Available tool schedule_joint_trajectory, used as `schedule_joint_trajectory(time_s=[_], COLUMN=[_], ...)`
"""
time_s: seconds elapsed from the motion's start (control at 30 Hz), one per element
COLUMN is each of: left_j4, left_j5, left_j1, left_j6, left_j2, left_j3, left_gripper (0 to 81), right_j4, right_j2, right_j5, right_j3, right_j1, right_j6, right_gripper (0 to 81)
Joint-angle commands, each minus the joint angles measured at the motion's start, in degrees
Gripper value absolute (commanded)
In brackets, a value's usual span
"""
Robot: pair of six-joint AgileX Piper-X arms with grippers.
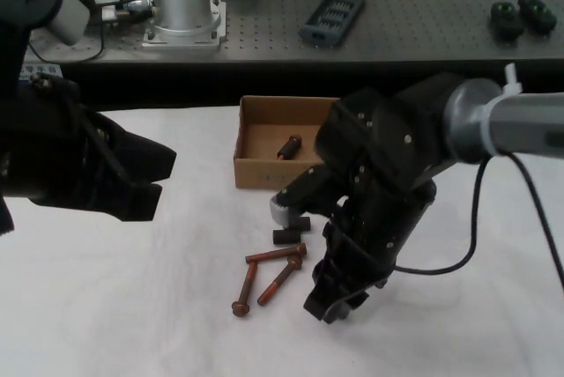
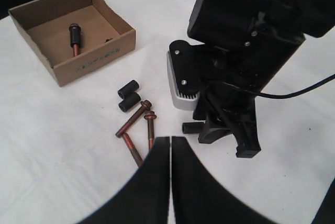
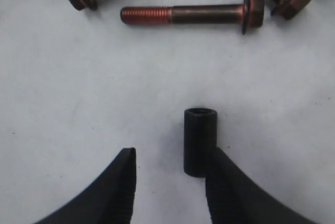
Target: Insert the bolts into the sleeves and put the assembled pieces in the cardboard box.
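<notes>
On the desk [image 1: 106,306] the box [image 1: 264,173] stands farthest back, with one assembled piece [image 1: 289,145] lying in it. Just before the box lie two sleeves [image 1: 286,236] side by side, and before those three bolts [image 1: 280,282] close together. Right of the bolts a third sleeve [image 3: 200,140] lies between the fingers of the right pincer [image 3: 170,153], close against one; the left pincer [image 2: 171,139] is well apart to the left.

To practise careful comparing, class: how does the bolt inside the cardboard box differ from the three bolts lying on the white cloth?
The boxed bolt wears a black sleeve; the three loose bolts are bare. The boxed bolt lies in the cardboard box; the loose bolts lie on the white cloth. All are reddish-brown, lying flat.
</notes>
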Motion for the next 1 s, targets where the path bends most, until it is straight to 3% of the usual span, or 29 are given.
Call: schedule_joint_trajectory(time_s=[0.0,0.97], left_j4=[-0.43,-2.75], left_j5=[0.16,0.04], left_j1=[0.1,0.1], left_j6=[0.36,0.36], left_j2=[-0.38,-0.38], left_j3=[-0.21,3.78], left_gripper=[0.7,0.7], right_j4=[-0.43,-5.0], right_j2=[0.79,2.0], right_j5=[0.21,2.08], right_j3=[-0.67,-0.67], right_j1=[0.07,-0.27], right_j6=[-1.6,-3.86], right_gripper=[32.2,32.2])
